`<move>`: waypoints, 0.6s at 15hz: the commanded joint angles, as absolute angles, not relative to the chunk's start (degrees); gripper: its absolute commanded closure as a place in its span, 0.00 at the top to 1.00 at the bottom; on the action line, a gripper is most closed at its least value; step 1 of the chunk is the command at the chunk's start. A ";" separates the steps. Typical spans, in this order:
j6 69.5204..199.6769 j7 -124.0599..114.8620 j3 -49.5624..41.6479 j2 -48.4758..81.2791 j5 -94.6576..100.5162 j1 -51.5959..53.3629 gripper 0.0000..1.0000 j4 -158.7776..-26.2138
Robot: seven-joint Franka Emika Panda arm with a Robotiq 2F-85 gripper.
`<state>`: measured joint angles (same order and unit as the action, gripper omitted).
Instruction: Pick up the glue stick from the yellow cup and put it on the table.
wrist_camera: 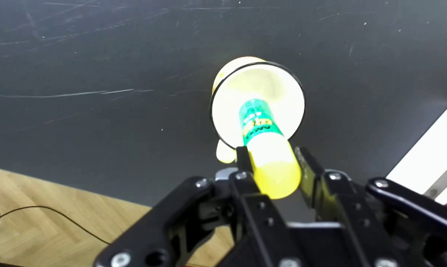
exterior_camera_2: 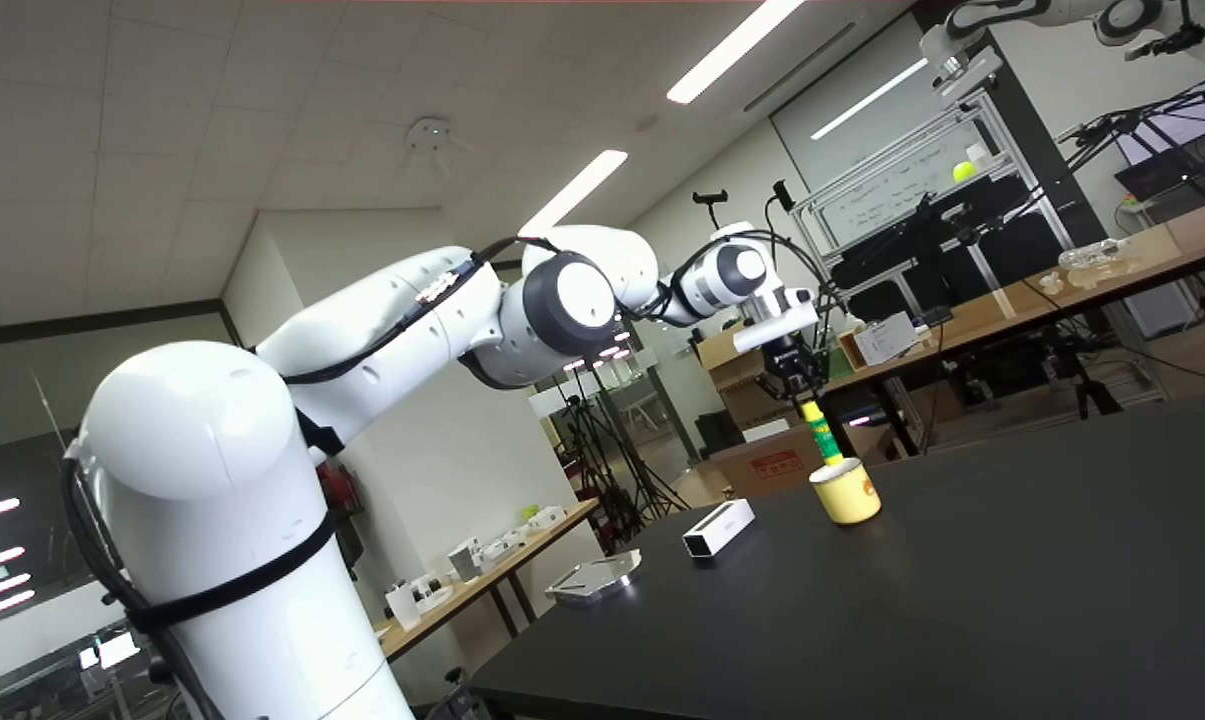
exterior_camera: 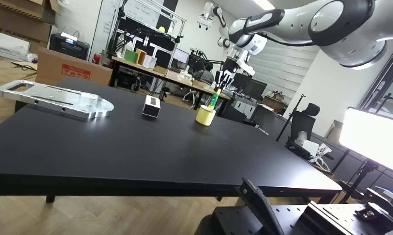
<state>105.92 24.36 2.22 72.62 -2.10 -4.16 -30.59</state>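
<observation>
The glue stick has a yellow cap and a green label. It shows in both exterior views (exterior_camera: 213, 99) (exterior_camera_2: 823, 432) and in the wrist view (wrist_camera: 263, 128). It is roughly upright over the mouth of the yellow cup (exterior_camera: 205, 117) (exterior_camera_2: 848, 497) (wrist_camera: 233, 70), with its lower end around rim height. I cannot tell whether that end is just inside the cup. My gripper (wrist_camera: 272, 152) is shut on the cap, one finger on each side; it also shows in the exterior views (exterior_camera: 218, 86) (exterior_camera_2: 802, 394). The cup stands upright on the black table (exterior_camera: 134, 147).
A small white and black box (exterior_camera: 151, 106) (exterior_camera_2: 719, 528) (wrist_camera: 431, 148) lies near the cup. A silver metal plate (exterior_camera: 62, 98) (exterior_camera_2: 594, 578) lies beyond it. The table edge and wooden floor (wrist_camera: 60, 211) show at the lower left of the wrist view.
</observation>
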 commanded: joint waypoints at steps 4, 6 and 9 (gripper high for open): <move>102.34 22.98 0.78 62.91 -2.42 -7.64 0.09 -32.62; 103.25 21.80 0.31 61.44 -2.92 -9.89 0.09 -33.09; 103.66 18.46 -0.19 60.41 -3.55 -14.03 0.09 -33.57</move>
